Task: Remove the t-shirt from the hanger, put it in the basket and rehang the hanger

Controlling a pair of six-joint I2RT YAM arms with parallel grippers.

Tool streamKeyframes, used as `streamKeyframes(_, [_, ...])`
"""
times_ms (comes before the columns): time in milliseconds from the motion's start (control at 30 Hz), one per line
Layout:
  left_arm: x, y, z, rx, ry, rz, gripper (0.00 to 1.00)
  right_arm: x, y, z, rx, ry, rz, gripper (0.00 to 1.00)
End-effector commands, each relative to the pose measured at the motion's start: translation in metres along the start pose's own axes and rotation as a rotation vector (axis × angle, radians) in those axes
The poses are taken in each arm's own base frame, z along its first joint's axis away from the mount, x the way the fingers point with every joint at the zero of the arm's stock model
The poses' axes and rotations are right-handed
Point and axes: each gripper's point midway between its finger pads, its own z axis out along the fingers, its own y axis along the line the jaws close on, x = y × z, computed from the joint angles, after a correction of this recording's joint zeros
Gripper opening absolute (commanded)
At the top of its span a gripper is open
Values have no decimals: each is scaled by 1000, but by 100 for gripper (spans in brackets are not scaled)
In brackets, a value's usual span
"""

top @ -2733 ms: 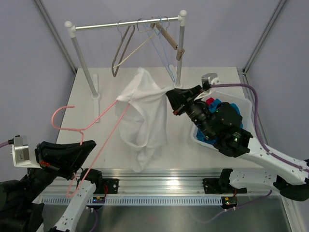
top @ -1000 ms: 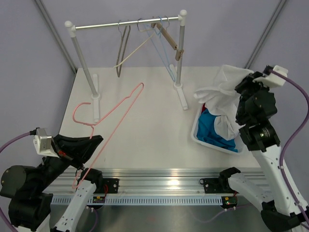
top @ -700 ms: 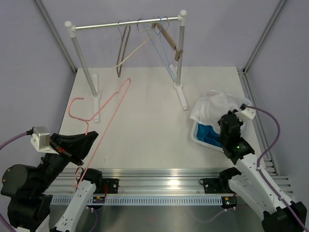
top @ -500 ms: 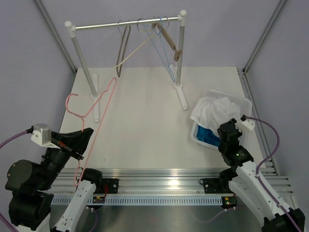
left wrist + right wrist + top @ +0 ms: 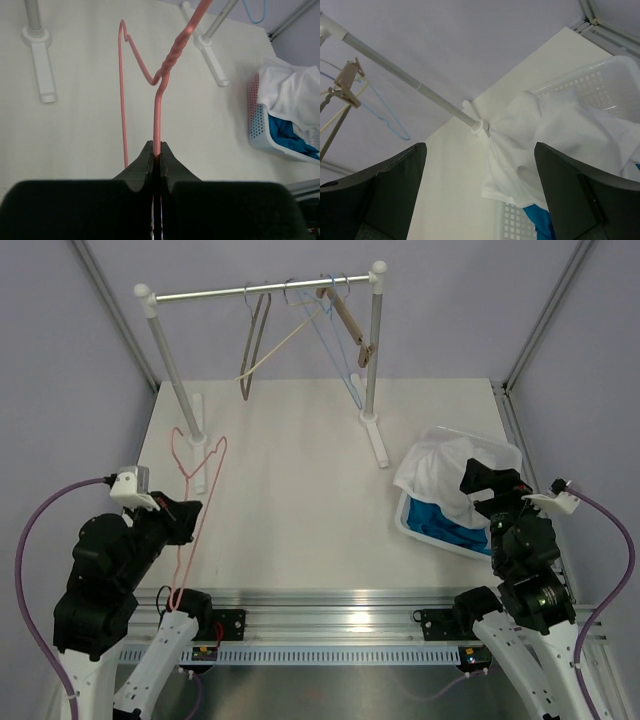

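Observation:
The white t-shirt (image 5: 445, 475) lies crumpled over the far-left rim of the white basket (image 5: 505, 452), off the hanger. It also shows in the right wrist view, t-shirt (image 5: 555, 135), draped on blue cloth. My right gripper (image 5: 492, 483) hovers just above and near of it, open, with nothing between the jaws (image 5: 480, 147). The bare pink wire hanger (image 5: 205, 495) stands over the table's left side, its hook pointing away from me. My left gripper (image 5: 185, 515) is shut on the hanger (image 5: 158, 110), pinching the wire below the twisted neck (image 5: 156, 147).
A clothes rack (image 5: 260, 290) with several empty hangers spans the back of the table, its feet (image 5: 378, 445) reaching forward. The basket (image 5: 257, 125) holds blue clothes (image 5: 440, 520) under the t-shirt. The table's right rail (image 5: 520, 440) runs beside the basket.
My right gripper opened and let the t-shirt fall onto the basket, then drew back toward the near edge. My left arm swung the hanger leftward, turning it more upright.

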Motion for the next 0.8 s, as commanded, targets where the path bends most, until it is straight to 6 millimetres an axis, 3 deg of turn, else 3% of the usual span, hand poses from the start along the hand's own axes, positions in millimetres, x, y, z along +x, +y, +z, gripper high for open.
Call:
streamKeyframes(0, [-20,12,16,-85,-28,42,0,4,28,-16,-147,95,-7,99])
streamKeyframes(67, [-30,8,33,-83,-15,55,0,0,38,-20,-185,109,1,99])
streamKeyframes(167, [-68,-8,47,-46,-87,53,0,-7,50,-28,-237,118,5,99])
streamKeyframes(233, [-89,-14,69,-39,-109,50,0,-6,56,-31,-278,126,13,100])
streamKeyframes(267, [-107,-21,71,-27,-142,51,0,-5,57,-33,-291,131,16,99])
streamKeyframes(300, [-112,-21,93,-39,-118,50,0,-2,61,-35,-314,144,18,99])
streamKeyframes(333, [-119,-25,101,-20,-106,41,0,3,61,-35,-324,154,19,99])
streamKeyframes(367, [-142,-34,101,4,-138,38,0,6,62,-35,-338,167,21,99])
streamKeyframes(400, [-148,-39,109,23,-128,33,0,11,65,-37,-358,190,19,99])
streamKeyframes(433, [-150,-30,130,-6,-99,20,0,15,65,-38,-359,205,18,99])
streamKeyframes(500, [-166,-32,140,8,-105,13,0,19,67,-40,-381,226,17,100])
streamKeyframes(600, [-175,-14,174,-29,-76,-2,0,14,69,-44,-402,210,13,99])
streamKeyframes(767, [-193,-4,202,-46,-78,-1,0,9,73,-49,-430,194,8,99])
